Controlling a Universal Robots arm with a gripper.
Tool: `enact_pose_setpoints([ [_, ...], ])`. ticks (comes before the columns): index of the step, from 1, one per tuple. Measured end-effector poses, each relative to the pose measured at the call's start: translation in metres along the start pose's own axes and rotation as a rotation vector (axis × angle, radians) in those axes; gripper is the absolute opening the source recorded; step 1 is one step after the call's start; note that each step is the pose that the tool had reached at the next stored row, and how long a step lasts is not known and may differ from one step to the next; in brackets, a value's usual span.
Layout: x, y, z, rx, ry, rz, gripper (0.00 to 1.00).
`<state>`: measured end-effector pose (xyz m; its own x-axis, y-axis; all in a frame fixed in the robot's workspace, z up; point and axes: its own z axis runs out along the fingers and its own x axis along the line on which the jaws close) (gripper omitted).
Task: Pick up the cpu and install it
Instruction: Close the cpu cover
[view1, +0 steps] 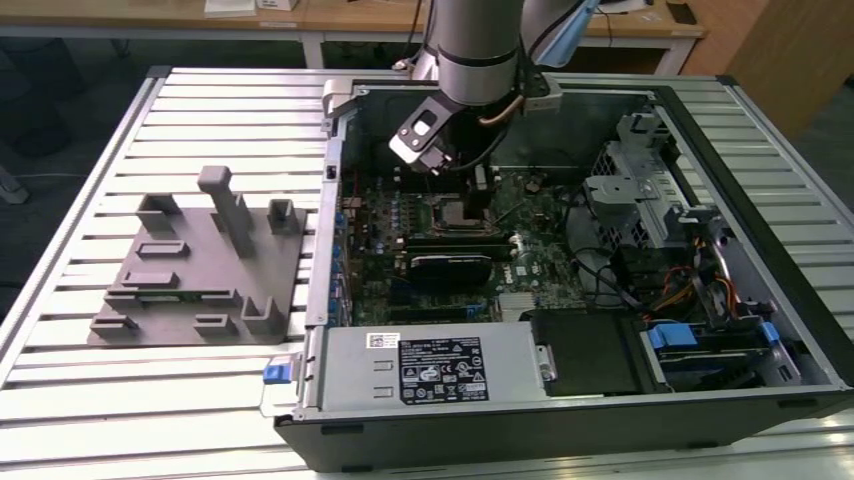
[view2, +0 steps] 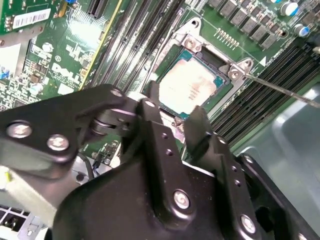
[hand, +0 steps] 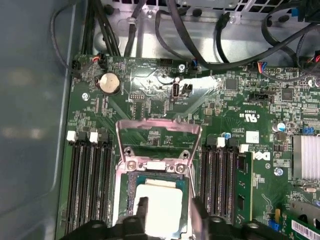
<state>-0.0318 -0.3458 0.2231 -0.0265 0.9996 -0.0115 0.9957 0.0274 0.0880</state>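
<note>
**Cpu in the socket, open gripper just over it**

In the second wrist view the gripper (view2: 174, 107) hangs low over the board. Its 2 black fingers (view2: 152, 120) are spread apart with nothing between them. Just beyond the fingertips lies the cpu (view2: 192, 85), inside the socket (view2: 235, 70). I cannot tell whether the tips touch it.

The cpu lies flat with its silvery top facing up. It is square, so it has no long axis, and its edges run parallel to the socket's metal frame. A thin lever (view2: 280, 90) sticks out from 1 corner of that frame.

In the first wrist view the gripper (hand: 170, 204) sits over the same pale cpu (hand: 165, 195). The socket's load plate (hand: 160, 125) is swung open past the cpu's far edge. Dark memory slots (hand: 90, 185) lie on both sides of the socket, parallel to 2 of the cpu's edges. Further along the green motherboard (hand: 150, 75) sits a coin cell (hand: 110, 82), and black cables (hand: 200, 45) loop beyond the board's edge.

In the exterior view the arm (view1: 474, 50) reaches down into an open computer case (view1: 534, 435). The case holds the motherboard, bundled cables and, near its front wall, a grey power supply (view1: 514, 345). It rests on a slatted metal table (view1: 214, 110). A grey fixture (view1: 200, 270) with upright posts stands outside the case, on the exterior view's left.
</note>
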Motion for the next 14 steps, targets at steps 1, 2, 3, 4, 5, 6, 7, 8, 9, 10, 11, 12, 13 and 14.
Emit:
enact_pose_setpoints([
  [1, 0.0, 0.0009, 0.0001, 0.0, -0.0004, 0.003, 0.47],
  [2, -0.0001, 0.0015, 0.0001, 0.0001, -0.0006, 0.006, 0.47],
  [3, -0.0001, 0.0015, 0.0001, 0.0001, -0.0006, 0.006, 0.53],
  [4, -0.0001, 0.0015, 0.0001, 0.0001, -0.0007, 0.006, 0.53],
  [5, -0.0001, 0.0015, 0.0001, 0.0001, -0.0007, 0.006, 0.53],
  [6, -0.0001, 0.0015, 0.0001, 0.0001, -0.0007, 0.006, 0.53],
  [7, 0.0, 0.0012, 0.0001, 0.0001, -0.0007, 0.007, 0.53],
  [8, 0.0, -0.0009, -0.0001, 0.0, -0.0007, 0.006, 0.53],
  [9, 0.0001, -0.0045, -0.0004, 0.0001, -0.0006, 0.007, 0.53],
  [10, 0.0002, -0.0076, -0.0006, 0.0001, -0.0006, 0.008, 0.53],
  [11, 0.0003, -0.0095, -0.0005, -0.0001, -0.0007, 0.01, 0.53],
  [12, 0.0003, -0.01, -0.0001, 0.0001, -0.0013, 0.019, 0.53],
  [13, 0.0003, -0.0101, 0.0004, 0.0004, -0.0029, 0.035, 0.53],
  [14, 0.0003, -0.0101, 0.001, 0.0006, -0.0045, 0.052, 0.53],
])
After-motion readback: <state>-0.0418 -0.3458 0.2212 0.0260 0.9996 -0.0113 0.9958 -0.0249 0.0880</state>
